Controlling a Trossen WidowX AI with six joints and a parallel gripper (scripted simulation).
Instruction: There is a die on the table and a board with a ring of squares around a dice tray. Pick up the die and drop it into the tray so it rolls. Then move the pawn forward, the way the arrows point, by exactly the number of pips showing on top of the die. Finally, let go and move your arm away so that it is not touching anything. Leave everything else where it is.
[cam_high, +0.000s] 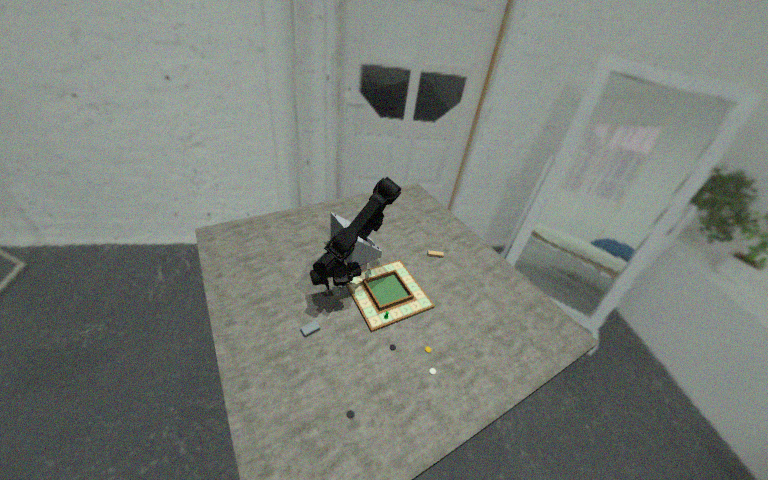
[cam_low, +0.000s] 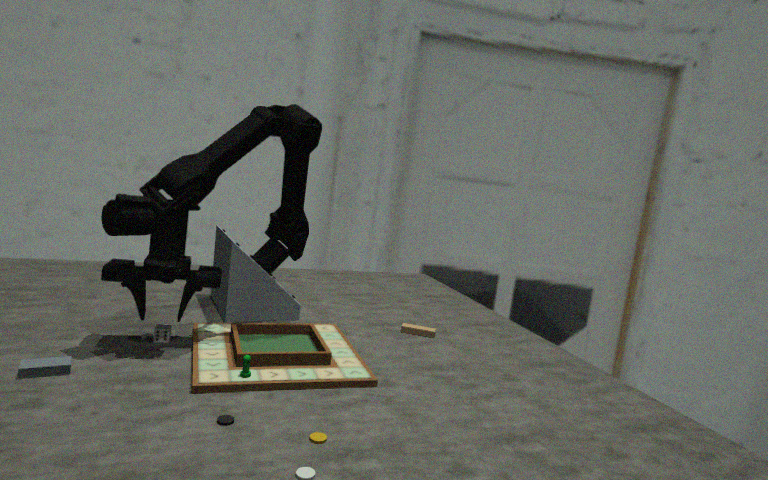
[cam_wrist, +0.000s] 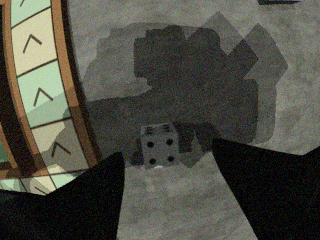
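Observation:
My gripper (cam_low: 160, 320) (cam_wrist: 168, 152) points down over the table and is open, with nothing between its fingers. The grey-white die (cam_low: 162, 333) (cam_wrist: 160, 145) rests on the table just below the fingertips, in the arm's shadow, left of the board; in the wrist view it shows between the fingertips, nearer the left one. Its top pips are too foreshortened to read surely. The board (cam_high: 373, 326) (cam_low: 283, 386) carries arrowed squares around the tray (cam_high: 387, 289) (cam_low: 283, 343), whose green floor is bare. The green pawn (cam_high: 386, 315) (cam_low: 245, 366) stands upright on a front-row square, second from the left corner.
A grey block (cam_high: 310, 327) (cam_low: 44, 367) lies left of the board. A tan block (cam_high: 435, 253) (cam_low: 417, 330) lies at the right. Dark discs (cam_high: 392, 346) (cam_high: 350, 414) (cam_low: 225, 420), a yellow disc (cam_high: 428, 349) (cam_low: 318, 437) and a white disc (cam_high: 432, 371) (cam_low: 305, 472) lie in front.

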